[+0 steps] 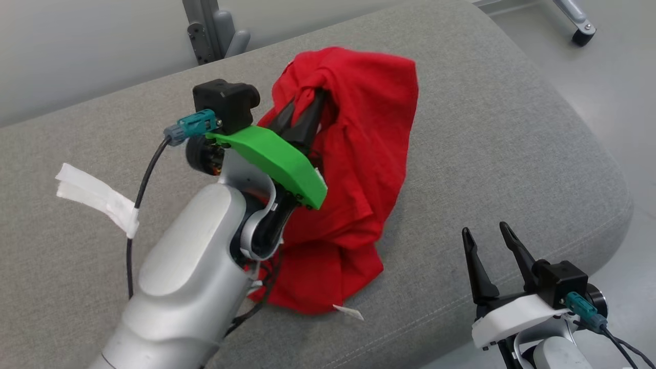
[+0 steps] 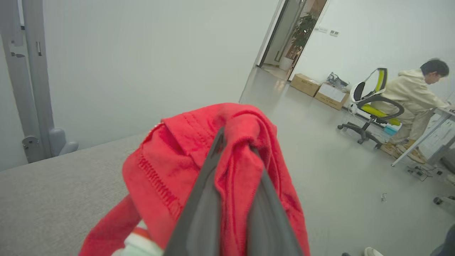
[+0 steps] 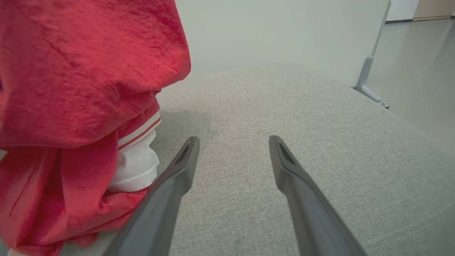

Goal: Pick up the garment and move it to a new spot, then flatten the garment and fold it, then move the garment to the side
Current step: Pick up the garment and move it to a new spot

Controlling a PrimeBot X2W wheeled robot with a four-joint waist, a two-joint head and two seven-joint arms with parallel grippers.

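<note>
- A small white tag (image 1: 348, 311) sticks out at the low edge of the red garment (image 1: 359, 154). Any words on it are too small to read.
- The left pincer (image 1: 307, 102) is shut tight on the garment, with a bunch of cloth pinched between its two dark fingers.
- The cloth sits highest at the fingertips and hangs down around the fingers. Its low end rests on the grey cushion (image 1: 487, 128) beside the left wrist.
- The right pincer (image 1: 486, 230) is wide open and holds nothing. The garment is off to its left, not touching it.
- A strip of white tape (image 1: 97, 197) is stuck to the cable, to the left of the left arm.
</note>
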